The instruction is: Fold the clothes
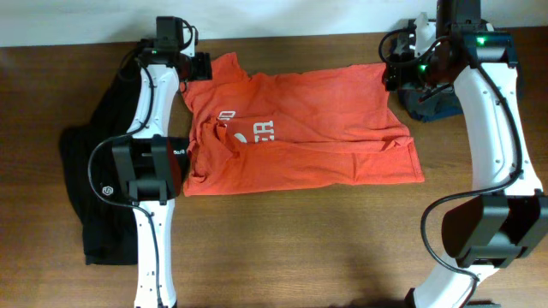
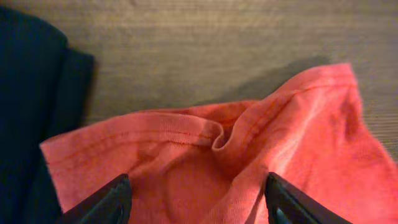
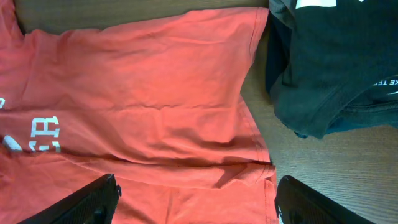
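"Taking it from the biggest thing down, what fills the view?" asks Ana.

"A brown wooden table," says Ben. "Across its far half an orange-red short-sleeved T-shirt lies spread out between the two arms, with a long crease running along its near side."

"And the other clothes?"

"Long black garments lie heaped at the table's left edge. They are partly under the white left arm and just beside the shirt's sleeve. A dark crumpled garment sits just beside the shirt's right edge, below the white right arm."

"What about the grippers?"

"The left gripper is over the shirt's far left sleeve. Its jaws stand partly open with the puckered sleeve hem between them, unpinched. I cannot tell whether the fingers touch the cloth. The right gripper hangs over the shirt's right end, jaws spread wider, gripping nothing."

"Any small details?"

"White lettering on the chest, partly lost in the folds, and a small white logo on the black heap."
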